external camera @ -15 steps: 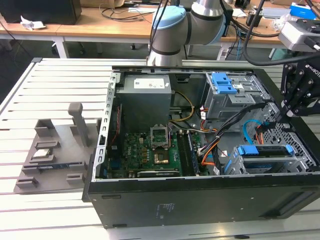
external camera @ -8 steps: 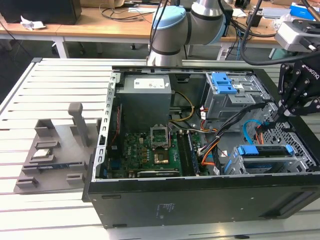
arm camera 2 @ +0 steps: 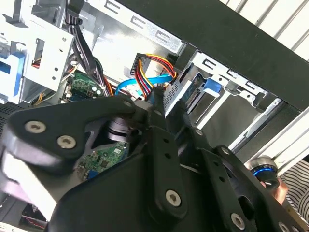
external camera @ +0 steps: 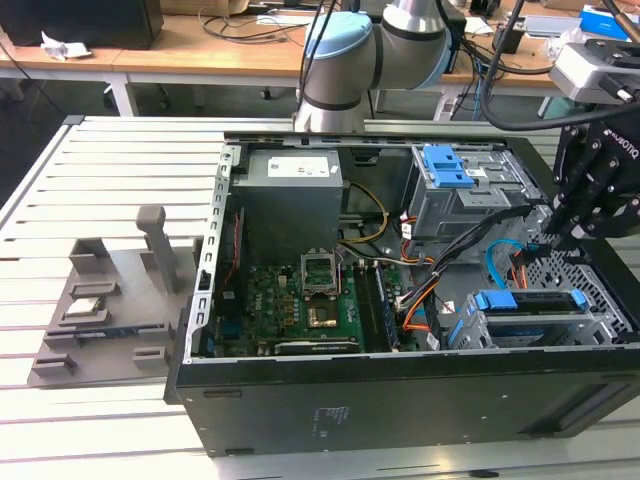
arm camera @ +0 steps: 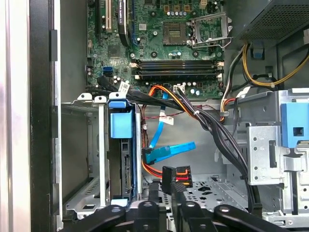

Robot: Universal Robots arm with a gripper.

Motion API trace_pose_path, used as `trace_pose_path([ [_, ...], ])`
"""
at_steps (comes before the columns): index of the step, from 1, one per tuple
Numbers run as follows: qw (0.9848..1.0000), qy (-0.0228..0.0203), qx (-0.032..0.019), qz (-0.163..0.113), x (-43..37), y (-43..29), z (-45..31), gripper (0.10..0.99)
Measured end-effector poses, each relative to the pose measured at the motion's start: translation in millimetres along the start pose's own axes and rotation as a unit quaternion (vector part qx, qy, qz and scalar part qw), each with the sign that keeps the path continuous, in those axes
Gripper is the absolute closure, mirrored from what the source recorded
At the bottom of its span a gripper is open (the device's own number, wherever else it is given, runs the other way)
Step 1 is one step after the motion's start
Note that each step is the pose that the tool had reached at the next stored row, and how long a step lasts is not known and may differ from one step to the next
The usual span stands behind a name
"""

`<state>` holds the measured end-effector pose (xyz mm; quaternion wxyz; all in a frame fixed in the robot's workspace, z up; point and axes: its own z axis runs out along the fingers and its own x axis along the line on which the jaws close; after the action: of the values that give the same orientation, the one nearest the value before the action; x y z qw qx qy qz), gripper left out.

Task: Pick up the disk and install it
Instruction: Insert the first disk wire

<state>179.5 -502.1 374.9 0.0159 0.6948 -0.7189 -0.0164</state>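
Disk (arm camera: 120, 159) edge-up in drive bay (arm camera: 82, 154)

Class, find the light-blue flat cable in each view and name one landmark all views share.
Exterior view: blue cable inside the case, toward that view's right.
Second wrist view: blue cable next to the coloured wires.
First wrist view: blue cable beside the disk.
Shared landmark: coloured wires.

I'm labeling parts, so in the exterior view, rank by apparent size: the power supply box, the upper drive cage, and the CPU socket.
Largest to smallest:
1. Power supply box
2. Upper drive cage, somewhat smaller
3. CPU socket, clearly smallest
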Motion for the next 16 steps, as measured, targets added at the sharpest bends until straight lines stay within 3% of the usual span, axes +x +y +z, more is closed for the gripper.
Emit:
trace_pose_path([
  [1,1.0,0.0001,0.0,0.0,0.0,0.0,0.0,0.784],
  [16,1.0,0.0,0.0,0.0,-0.5,-0.2,7.3,0.784],
])
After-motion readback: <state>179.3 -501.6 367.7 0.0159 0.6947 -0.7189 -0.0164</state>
